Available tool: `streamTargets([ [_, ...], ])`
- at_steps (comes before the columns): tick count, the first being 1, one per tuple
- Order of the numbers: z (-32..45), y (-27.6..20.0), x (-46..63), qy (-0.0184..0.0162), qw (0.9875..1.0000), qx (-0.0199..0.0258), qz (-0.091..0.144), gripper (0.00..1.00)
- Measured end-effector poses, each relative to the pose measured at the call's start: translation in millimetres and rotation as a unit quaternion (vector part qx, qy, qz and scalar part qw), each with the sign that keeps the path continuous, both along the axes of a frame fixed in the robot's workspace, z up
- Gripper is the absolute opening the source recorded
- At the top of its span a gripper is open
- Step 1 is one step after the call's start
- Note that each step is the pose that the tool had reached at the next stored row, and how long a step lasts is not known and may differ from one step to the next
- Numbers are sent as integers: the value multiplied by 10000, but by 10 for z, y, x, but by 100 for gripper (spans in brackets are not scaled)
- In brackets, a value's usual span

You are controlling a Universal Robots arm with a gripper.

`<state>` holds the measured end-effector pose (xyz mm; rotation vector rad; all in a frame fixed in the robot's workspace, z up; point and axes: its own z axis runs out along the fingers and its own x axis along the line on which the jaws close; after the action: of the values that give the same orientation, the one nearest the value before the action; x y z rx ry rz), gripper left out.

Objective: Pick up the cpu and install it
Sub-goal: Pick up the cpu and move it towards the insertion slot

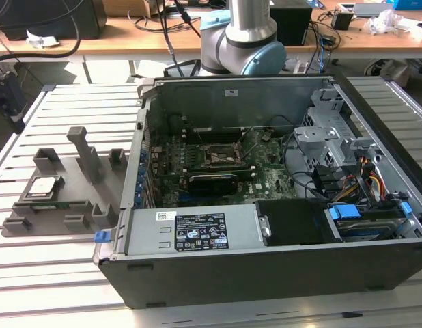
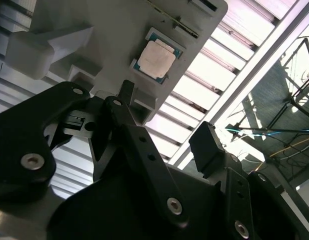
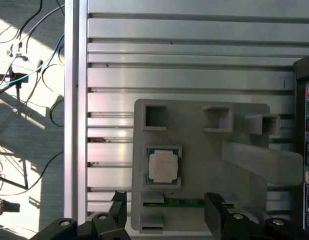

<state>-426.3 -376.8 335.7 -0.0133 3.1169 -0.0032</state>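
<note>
Silver-topped cpu (image 1: 41, 186) is lying in the grey tray (image 1: 73, 203) at the exterior view's left. I am hovering the gripper (image 3: 165, 204) above it, fingers spread and empty; centring squarely seems wise.

Robotics lab or test cell: robot arm (image 1: 242, 41) behind a slotted aluminium table (image 1: 54, 273), opened PC case (image 1: 279, 277) on it, cable-strewn wooden tables (image 1: 115, 41) with electronics gear at the back.
</note>
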Motion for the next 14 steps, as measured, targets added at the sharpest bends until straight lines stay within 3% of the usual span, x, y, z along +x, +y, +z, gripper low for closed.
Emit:
streamTargets([
  [14,-99,0,0,0,10000,0,0,72],
])
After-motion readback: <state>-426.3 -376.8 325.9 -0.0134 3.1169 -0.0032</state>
